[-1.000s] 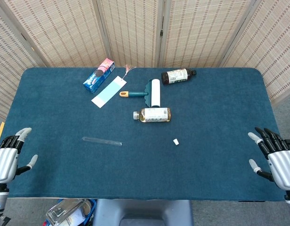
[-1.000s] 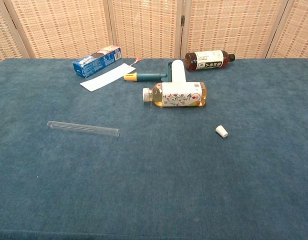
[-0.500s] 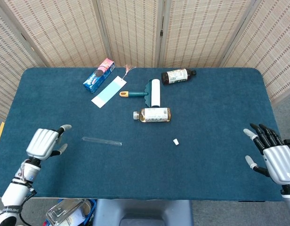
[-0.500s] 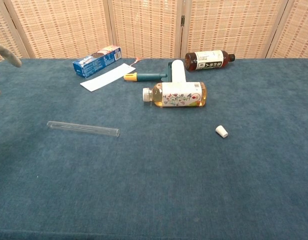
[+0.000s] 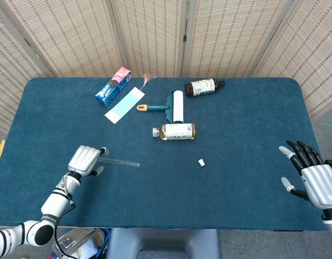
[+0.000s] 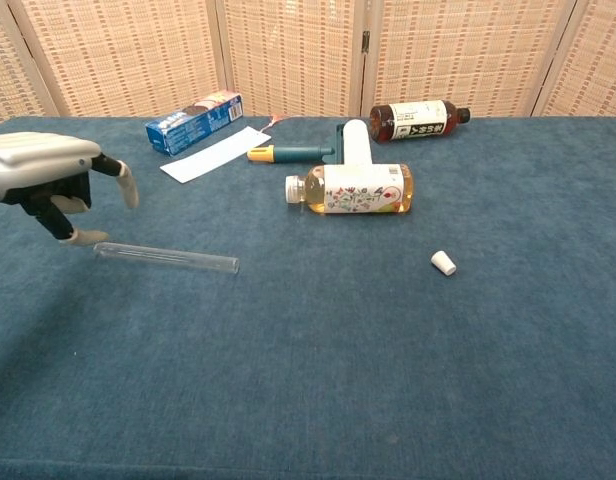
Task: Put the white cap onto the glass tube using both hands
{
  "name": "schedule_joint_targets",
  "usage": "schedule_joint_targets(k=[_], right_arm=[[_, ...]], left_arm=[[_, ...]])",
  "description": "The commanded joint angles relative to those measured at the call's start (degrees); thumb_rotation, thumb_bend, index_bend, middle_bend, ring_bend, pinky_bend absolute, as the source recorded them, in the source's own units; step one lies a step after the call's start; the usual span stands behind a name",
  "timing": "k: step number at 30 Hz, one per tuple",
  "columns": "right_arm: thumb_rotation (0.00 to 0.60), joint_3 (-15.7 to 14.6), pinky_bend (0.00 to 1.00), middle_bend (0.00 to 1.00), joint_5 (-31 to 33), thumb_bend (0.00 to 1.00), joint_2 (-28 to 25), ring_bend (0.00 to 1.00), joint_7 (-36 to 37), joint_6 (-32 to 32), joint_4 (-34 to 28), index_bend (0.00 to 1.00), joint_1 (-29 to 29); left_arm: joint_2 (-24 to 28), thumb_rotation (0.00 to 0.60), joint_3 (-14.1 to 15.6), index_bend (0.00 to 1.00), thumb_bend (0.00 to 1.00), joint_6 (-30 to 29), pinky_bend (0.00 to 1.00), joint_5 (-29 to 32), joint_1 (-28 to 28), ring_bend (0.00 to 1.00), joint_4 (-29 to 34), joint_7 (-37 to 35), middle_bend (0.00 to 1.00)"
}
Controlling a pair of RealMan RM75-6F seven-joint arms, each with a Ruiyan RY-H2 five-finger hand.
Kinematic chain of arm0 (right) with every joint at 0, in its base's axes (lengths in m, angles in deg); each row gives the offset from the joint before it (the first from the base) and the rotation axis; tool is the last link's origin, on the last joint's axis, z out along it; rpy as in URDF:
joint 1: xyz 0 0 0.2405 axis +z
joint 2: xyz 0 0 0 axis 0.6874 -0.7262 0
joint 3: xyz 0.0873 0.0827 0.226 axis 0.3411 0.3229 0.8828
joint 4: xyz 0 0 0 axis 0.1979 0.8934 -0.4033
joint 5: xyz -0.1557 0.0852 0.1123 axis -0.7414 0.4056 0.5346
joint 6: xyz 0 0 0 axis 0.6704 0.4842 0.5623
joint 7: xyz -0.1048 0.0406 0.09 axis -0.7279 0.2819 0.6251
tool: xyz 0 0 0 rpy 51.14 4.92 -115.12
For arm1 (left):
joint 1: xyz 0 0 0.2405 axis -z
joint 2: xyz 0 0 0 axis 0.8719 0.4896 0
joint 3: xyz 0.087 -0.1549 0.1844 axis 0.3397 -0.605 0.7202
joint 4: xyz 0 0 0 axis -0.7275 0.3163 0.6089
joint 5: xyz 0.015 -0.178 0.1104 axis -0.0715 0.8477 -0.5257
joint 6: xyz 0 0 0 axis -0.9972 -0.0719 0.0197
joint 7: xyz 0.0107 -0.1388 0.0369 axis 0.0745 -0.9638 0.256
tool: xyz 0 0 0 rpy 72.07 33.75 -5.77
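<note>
Left hand point(image 6: 50, 185) had swung in over the glass tube point(image 6: 168, 258) end, fingers apart, holding nothing. Right hand point(image 5: 311, 175) stayed spread and empty; white cap point(image 6: 443, 263) untouched, so grasping remained.

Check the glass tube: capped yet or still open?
Uncapped: the white cap lies on the cloth, apart from the glass tube, near the juice bottle.
</note>
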Motion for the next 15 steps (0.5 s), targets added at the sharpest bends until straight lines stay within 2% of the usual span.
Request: schedule_joint_targets(k=[1,15], right_arm=[[0.600,0.1,0.09,0.06,0.1,0.29,0.0,0.00,0.2,-0.2,0.2,0.13,0.1],[0.600,0.0,0.09,0.07,0.5,0.29,0.1,0.00,1.7,-0.7,1.3,0.13,0.3]], left_arm=[[-2.6,0.600,0.0,0.37,0.29,1.5,1.00,4.3,2.6,0.97,-1.5,2.6,1.00],[-8.7,0.600,1.0,0.42,0.29,1.7,1.00,18.9,10.8,0.97,-4.5,11.8,1.00]])
